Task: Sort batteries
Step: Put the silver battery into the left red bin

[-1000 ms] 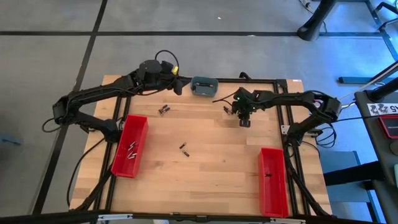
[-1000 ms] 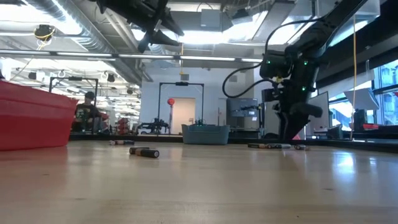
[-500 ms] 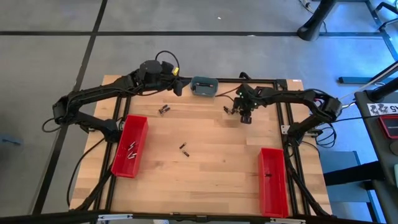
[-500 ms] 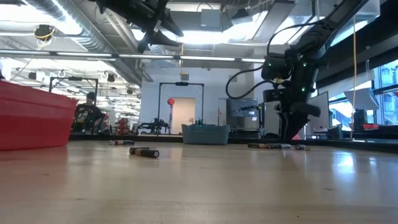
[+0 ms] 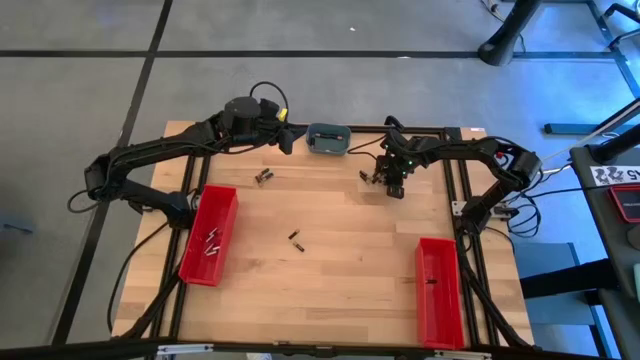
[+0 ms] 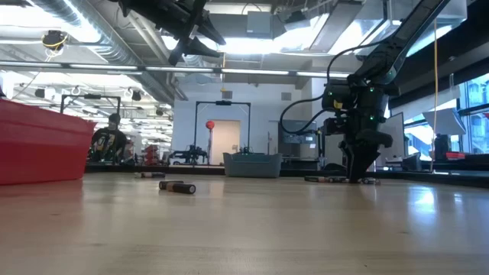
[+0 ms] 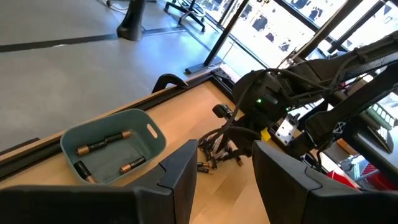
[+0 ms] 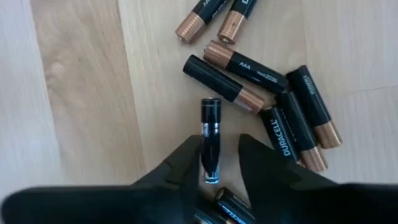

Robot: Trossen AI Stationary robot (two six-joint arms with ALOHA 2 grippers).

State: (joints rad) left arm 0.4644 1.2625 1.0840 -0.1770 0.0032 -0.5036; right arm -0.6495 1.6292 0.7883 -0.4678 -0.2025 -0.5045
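Several batteries [image 8: 273, 106] lie in a loose heap on the wooden table near its far right; in the high view this heap [image 5: 370, 178] is small. My right gripper [image 8: 214, 152] points down over it, open, with one dark battery [image 8: 210, 124] lying flat between its fingers. More batteries lie at the far left [image 5: 264, 176] and in the middle [image 5: 296, 240]. My left gripper [image 7: 225, 168] hangs open with nothing in it, above the far edge beside the grey-blue dish [image 5: 327, 138]. My right gripper comes from above, its fingers along either long side of the dark battery's near half [image 8: 210, 165]. The battery lies flat on the table. Whether a finger touches it, I cannot tell.
A red bin [image 5: 209, 233] at the left holds a few batteries, and a second red bin [image 5: 438, 290] stands at the near right. The dish [image 7: 149, 127] holds three batteries. A black frame rail [image 5: 455, 190] runs along the table's right side.
My right gripper has gone a little toward the table's far edge and down onto the battery heap, turning slightly at the wrist. The batteries lie as they did.
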